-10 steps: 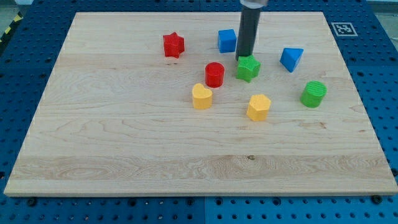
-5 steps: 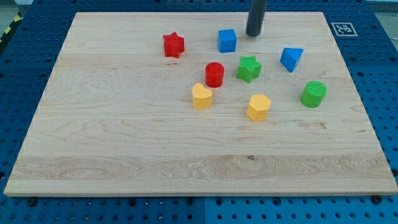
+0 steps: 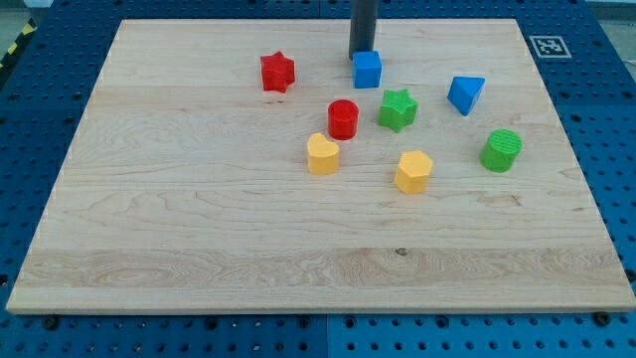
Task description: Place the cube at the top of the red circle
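Observation:
The blue cube point(image 3: 368, 70) sits near the view's top, up and to the right of the red cylinder point(image 3: 343, 118). My tip point(image 3: 362, 53) is at the cube's top edge, touching or nearly touching it, with the dark rod rising out of the view's top. The red cylinder stands a short gap below the cube, slightly to its left.
A red star point(image 3: 277, 72) lies left of the cube. A green star point(image 3: 397, 109) sits right of the red cylinder. A blue triangular block point(image 3: 465, 94), a green cylinder point(image 3: 501, 150), a yellow heart point(image 3: 322, 155) and a yellow hexagon point(image 3: 412, 171) lie around.
My tip went from beside the green star up to the view's top, then left to the cube's top edge. The cube has shifted slightly right and down.

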Robot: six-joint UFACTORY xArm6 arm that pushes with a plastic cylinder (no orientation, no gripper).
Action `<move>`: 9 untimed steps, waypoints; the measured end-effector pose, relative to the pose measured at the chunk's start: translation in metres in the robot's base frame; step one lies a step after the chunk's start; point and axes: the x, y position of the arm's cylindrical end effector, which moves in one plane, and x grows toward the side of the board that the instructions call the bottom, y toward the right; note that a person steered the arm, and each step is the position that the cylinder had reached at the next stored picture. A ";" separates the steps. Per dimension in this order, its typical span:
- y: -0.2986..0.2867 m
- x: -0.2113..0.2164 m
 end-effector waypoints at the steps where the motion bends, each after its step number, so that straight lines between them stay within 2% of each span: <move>1: 0.016 0.009; 3: 0.027 0.004; 4: 0.070 0.011; 5: 0.089 0.040; 6: 0.089 0.057; 9: 0.077 0.059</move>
